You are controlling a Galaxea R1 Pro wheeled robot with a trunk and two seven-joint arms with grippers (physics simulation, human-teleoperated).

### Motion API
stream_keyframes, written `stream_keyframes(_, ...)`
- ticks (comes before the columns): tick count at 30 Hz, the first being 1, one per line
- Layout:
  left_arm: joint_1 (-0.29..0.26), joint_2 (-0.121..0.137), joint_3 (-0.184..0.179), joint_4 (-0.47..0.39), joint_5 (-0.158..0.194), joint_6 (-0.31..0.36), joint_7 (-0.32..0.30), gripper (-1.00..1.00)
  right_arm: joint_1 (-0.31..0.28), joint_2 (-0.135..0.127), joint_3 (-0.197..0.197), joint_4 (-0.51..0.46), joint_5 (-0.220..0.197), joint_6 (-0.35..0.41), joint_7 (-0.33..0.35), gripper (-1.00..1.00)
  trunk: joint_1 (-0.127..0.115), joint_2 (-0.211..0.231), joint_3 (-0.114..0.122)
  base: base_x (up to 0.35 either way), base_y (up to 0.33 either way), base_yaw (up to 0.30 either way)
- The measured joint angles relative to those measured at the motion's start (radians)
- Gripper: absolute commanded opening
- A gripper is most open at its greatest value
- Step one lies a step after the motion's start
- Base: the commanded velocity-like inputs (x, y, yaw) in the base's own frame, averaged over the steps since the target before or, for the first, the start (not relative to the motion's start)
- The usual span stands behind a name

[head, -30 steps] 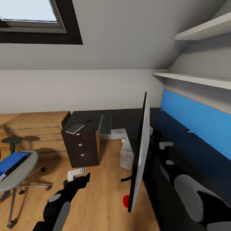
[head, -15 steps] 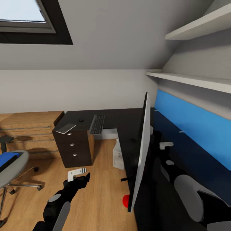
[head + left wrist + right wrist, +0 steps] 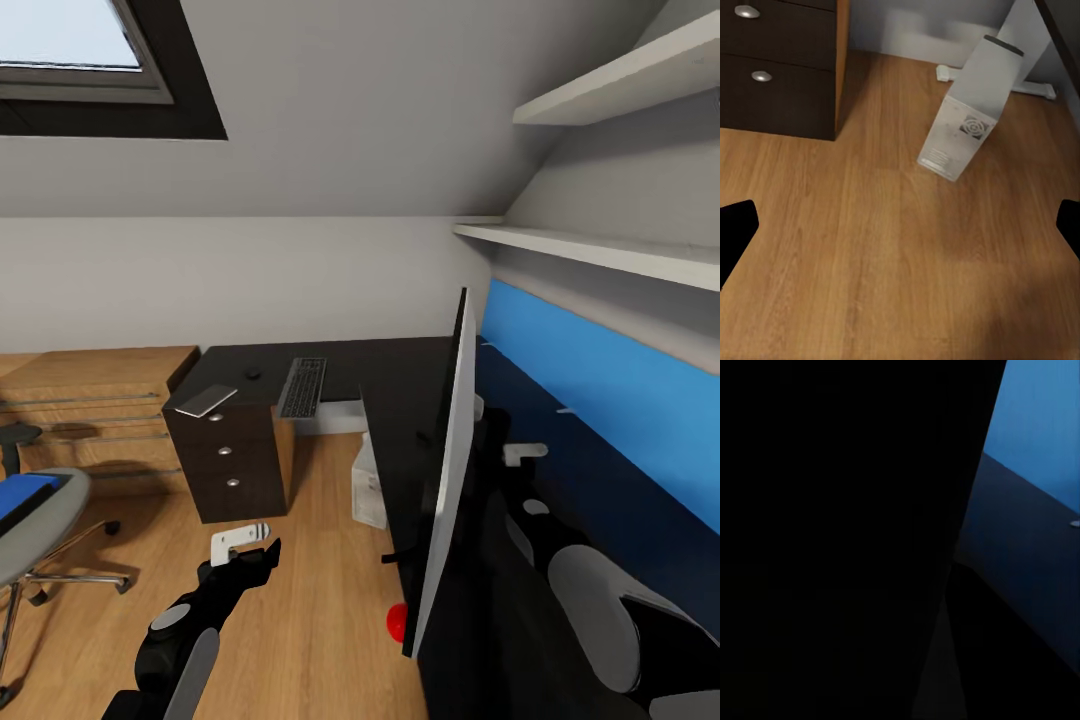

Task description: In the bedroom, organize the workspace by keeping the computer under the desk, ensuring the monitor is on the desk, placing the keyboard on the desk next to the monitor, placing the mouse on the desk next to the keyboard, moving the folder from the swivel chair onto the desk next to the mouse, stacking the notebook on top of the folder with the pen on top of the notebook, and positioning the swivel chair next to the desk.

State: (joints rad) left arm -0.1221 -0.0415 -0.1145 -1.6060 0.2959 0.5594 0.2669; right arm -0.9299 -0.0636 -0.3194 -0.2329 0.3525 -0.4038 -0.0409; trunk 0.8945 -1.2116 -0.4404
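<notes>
No legible brand, label or writing is seen on any item; the computer [image 3: 971, 120] carries only a round vent grille and a small slotted panel on its pale face, unreadable as text. The computer is stood on the wood floor [image 3: 870, 247] under the dark desk [image 3: 390, 385], tilted in the left wrist view, near the drawer unit [image 3: 235, 460]. The monitor [image 3: 447, 470] is seen edge-on in the head view, upright on the near part of the desk, its thin pale back turned toward the blue wall panel [image 3: 600, 400]. The keyboard [image 3: 302, 387] is laid on the far desk section, the mouse [image 3: 254, 375] just beside it, and a flat grey notebook [image 3: 206, 400] is lying on the drawer unit's corner. A blue folder [image 3: 22, 495] is resting on the swivel chair [image 3: 35, 530] at the left edge, well apart from the desk. The left gripper [image 3: 240, 541] is held low over the floor, arm extended forward, fingers apart with nothing between them (dark fingertips [image 3: 733, 232] are seen at both edges of the wrist view). The right gripper [image 3: 524, 452] is raised behind the monitor, arm bent at the elbow; whether it is apart or closed cannot be told, its wrist view being mostly blocked by a black surface. A red object [image 3: 396, 622] is seen low beside the monitor.
</notes>
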Motion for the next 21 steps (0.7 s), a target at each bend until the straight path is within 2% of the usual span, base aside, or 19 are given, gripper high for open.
stream_keyframes(21, 0.000, 0.000, 0.000, 0.000, 0.000, 0.001, 0.000, 1.00, -0.005, 0.000, 0.000, 0.008, 0.005, 0.000, 0.000, -1.00, 0.000, 0.000, 0.000, -0.109, -0.285, 0.000)
